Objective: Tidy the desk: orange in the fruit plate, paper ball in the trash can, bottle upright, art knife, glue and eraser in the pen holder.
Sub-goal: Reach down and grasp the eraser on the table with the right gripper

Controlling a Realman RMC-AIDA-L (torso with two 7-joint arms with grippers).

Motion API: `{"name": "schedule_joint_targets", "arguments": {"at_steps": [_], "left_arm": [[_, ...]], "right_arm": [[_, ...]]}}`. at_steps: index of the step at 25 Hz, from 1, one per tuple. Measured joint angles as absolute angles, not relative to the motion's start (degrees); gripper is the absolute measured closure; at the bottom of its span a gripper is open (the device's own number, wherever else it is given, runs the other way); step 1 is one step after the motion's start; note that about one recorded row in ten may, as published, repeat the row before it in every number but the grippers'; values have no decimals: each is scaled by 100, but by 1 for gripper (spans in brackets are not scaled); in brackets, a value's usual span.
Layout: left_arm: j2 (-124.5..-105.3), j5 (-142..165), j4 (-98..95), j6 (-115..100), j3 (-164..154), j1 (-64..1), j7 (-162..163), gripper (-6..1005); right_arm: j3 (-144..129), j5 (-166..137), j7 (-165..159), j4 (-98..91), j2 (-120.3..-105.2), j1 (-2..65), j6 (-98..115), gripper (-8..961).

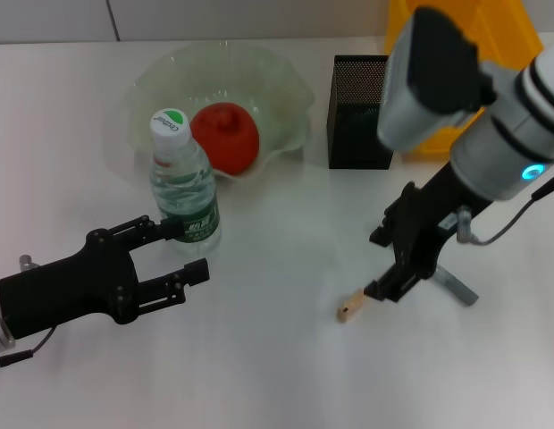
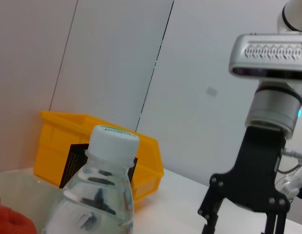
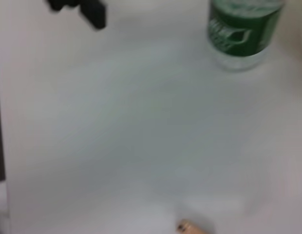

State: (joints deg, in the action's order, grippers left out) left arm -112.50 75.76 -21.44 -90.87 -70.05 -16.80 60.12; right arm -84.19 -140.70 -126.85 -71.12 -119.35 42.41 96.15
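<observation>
bottle [image 1: 185, 191] probably blocks plate [image 1: 286, 134], centre open

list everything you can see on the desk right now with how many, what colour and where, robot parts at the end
orange: one, red-orange, inside the fruit plate.
fruit plate: one, pale green glass, far left-centre of the desk.
bottle: one, clear with green label, upright in front of the fruit plate.
pen holder: one, black mesh, right of the fruit plate.
trash can: one, yellow, far right, partly hidden by the right arm.
eraser: one, tan, on the desk near the right pincer.
grey tool: one, grey, right of the eraser.
left pincer: black, open, beside the bottle.
right pincer: black, just above the eraser.
</observation>
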Motion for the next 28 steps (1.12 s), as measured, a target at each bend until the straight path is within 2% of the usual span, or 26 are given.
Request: {"name": "schedule_joint_targets", "arguments": {"at_steps": [15, 20, 28], "left_arm": [[-11276, 7576, -2145, -9048, -7058, -1684, 6008, 242], [-11348, 7585, -2078, -9014, -7058, -1660, 5948, 242], [-11386, 7652, -2074, -8986, -7038, -1658, 5936, 242]], "right_arm": [[-9510, -14100, -11431, -6814, -11958, 4357, 9179, 221], [-9818, -14035, -11435, -6634, -11969, 4414, 8831, 228], [-9994, -13924, -11464, -6424, -11971, 4533, 8660, 579]]}}
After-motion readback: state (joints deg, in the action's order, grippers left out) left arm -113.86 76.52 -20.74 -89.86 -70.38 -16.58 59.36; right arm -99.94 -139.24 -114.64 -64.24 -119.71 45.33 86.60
